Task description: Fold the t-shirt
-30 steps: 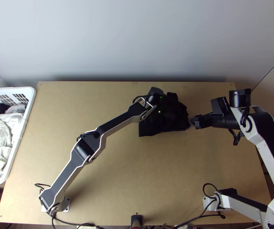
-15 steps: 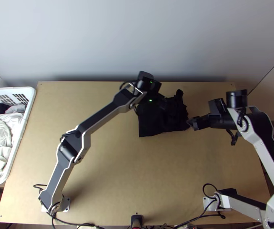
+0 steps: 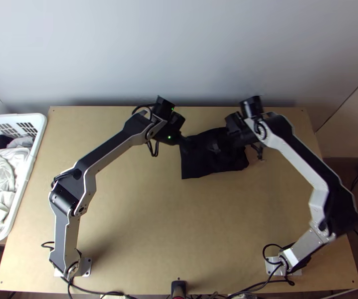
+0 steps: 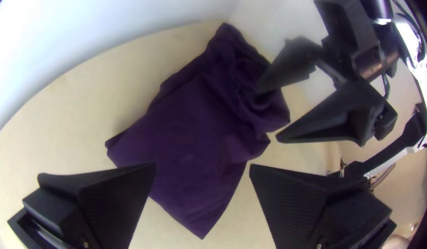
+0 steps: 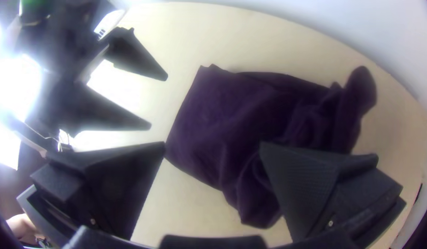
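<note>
Wooden bench (image 3: 144, 224) supports dark t-shirt (image 3: 196, 167), bunched at one end. Left gripper (image 3: 185, 141) and right gripper (image 3: 219, 143): fingers parted, released.

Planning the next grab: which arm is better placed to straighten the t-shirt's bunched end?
Right, I'd say. The right tool is open at the bunched end of the t-shirt; the left tool, also open, is by the flatter end, farther from those folds.

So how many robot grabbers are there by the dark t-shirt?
2. The left gripper is open by the flatter end of the dark t-shirt, and the right gripper is open over its rumpled end. I see no sign of a hidden one.
</note>
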`<move>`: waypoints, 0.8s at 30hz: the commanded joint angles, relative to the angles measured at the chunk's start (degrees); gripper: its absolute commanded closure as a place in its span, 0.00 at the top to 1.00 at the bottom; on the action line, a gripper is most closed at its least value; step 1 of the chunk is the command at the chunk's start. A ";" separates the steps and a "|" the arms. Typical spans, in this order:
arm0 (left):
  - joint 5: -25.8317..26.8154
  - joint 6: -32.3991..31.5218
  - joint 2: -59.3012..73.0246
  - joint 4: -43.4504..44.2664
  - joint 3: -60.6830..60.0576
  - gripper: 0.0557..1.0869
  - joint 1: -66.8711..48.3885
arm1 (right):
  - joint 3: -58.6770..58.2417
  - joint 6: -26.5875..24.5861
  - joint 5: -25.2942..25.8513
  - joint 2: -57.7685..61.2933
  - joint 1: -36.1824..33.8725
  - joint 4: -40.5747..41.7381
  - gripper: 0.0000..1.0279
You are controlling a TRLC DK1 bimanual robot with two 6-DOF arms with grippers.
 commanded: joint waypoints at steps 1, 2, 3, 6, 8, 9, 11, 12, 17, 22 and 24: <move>0.12 1.23 0.47 0.18 -3.62 0.95 -0.91 | -0.62 -0.35 -1.18 8.06 -0.43 3.26 0.93; 0.12 1.06 0.82 0.53 -3.53 0.95 -1.53 | -2.73 -0.44 -1.18 7.53 -1.92 3.79 0.93; 0.12 1.06 1.26 0.70 -3.36 0.95 -1.88 | -5.19 -0.88 -1.18 6.56 -3.77 4.58 0.93; 0.03 1.06 2.93 0.88 -2.48 0.95 -2.93 | -10.99 -2.90 -1.18 3.14 -9.48 5.55 0.93; -0.14 0.88 4.07 0.88 -1.78 0.95 -3.29 | -13.19 -4.13 -1.27 0.85 -12.73 5.63 0.93; -0.40 0.88 4.69 0.88 -1.34 0.95 -3.46 | -13.89 -4.75 -1.27 -0.38 -14.05 5.63 0.93; -0.67 0.88 5.92 0.88 -0.02 0.95 -3.81 | -14.51 -5.19 -1.44 -2.84 -15.63 5.63 0.93; -0.67 0.88 6.62 0.88 0.68 0.95 -3.81 | -14.68 -5.36 -1.53 -4.25 -15.81 5.63 0.93; -1.46 0.62 9.70 0.88 2.71 0.95 -3.64 | -16.53 -9.58 -1.44 -11.10 -14.14 5.63 0.93; -1.72 0.09 9.34 -0.18 2.44 0.95 -2.14 | -16.97 -12.13 -0.04 -12.86 -9.57 8.53 0.93; -1.72 -0.61 6.44 -0.35 1.74 0.95 -1.18 | -14.95 -11.34 1.02 -11.37 -5.88 9.59 0.93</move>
